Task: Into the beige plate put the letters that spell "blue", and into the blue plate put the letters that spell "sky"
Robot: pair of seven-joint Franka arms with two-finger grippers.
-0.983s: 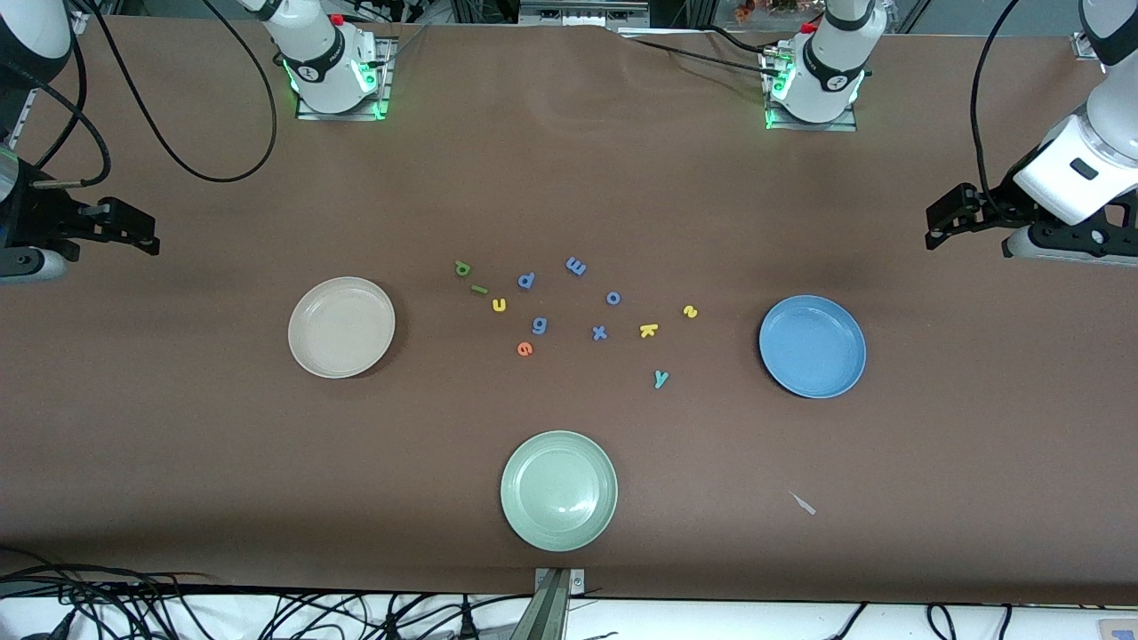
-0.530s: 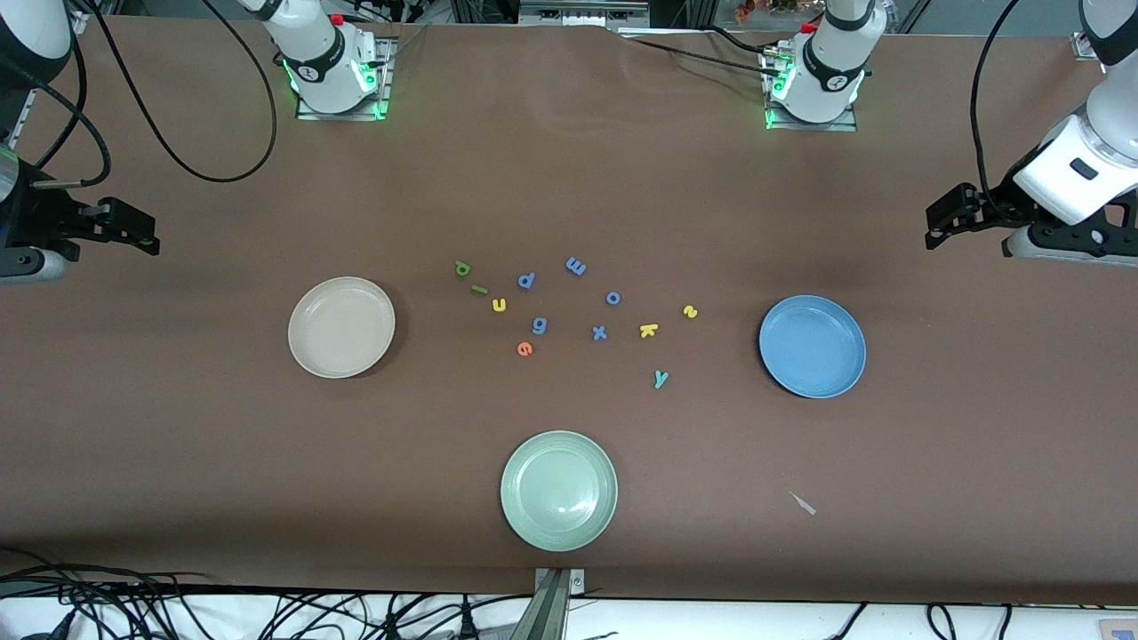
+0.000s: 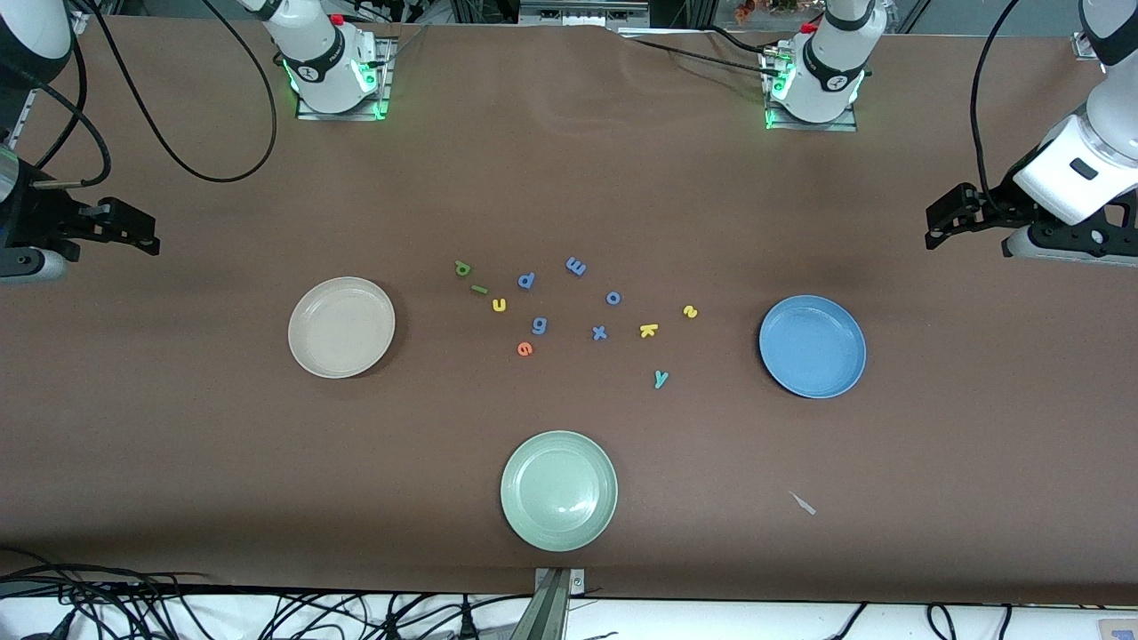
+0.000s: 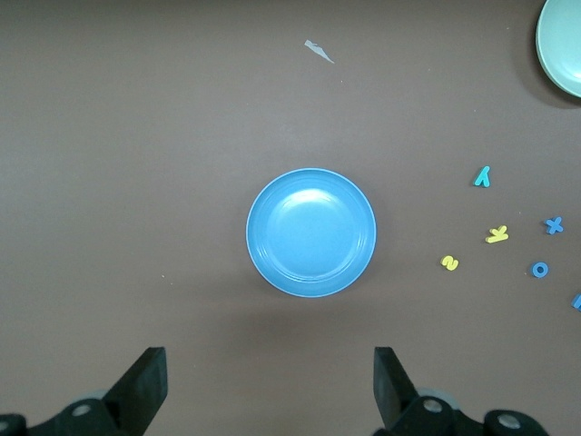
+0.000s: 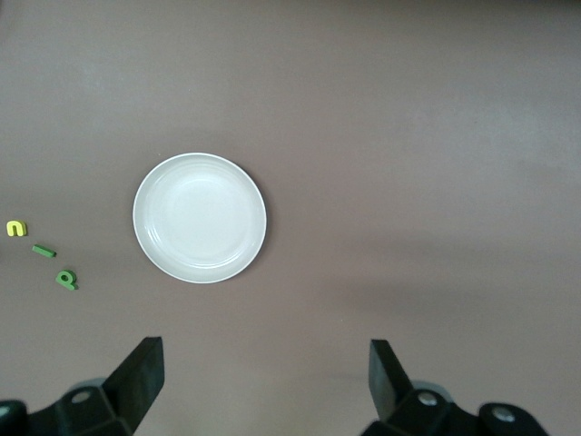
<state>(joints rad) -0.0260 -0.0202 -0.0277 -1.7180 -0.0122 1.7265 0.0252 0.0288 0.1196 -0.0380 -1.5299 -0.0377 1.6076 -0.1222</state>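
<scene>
The beige plate (image 3: 341, 326) (image 5: 200, 218) lies toward the right arm's end, the blue plate (image 3: 812, 346) (image 4: 310, 232) toward the left arm's end. Between them on the table lie green b (image 3: 462, 268), green l (image 3: 479, 289), yellow u (image 3: 499, 305), orange e (image 3: 524, 348), yellow s (image 3: 690, 311), yellow k (image 3: 649, 331) and teal y (image 3: 660, 379). My left gripper (image 3: 942, 222) (image 4: 270, 386) hangs open and empty over the table's left-arm end. My right gripper (image 3: 138, 229) (image 5: 266, 381) hangs open and empty over the right-arm end.
A pale green plate (image 3: 558, 490) sits nearest the front camera. Blue letters p (image 3: 526, 281), m (image 3: 576, 266), o (image 3: 613, 298), g (image 3: 540, 325) and x (image 3: 599, 332) lie among the others. A small grey scrap (image 3: 804, 504) lies near the front edge.
</scene>
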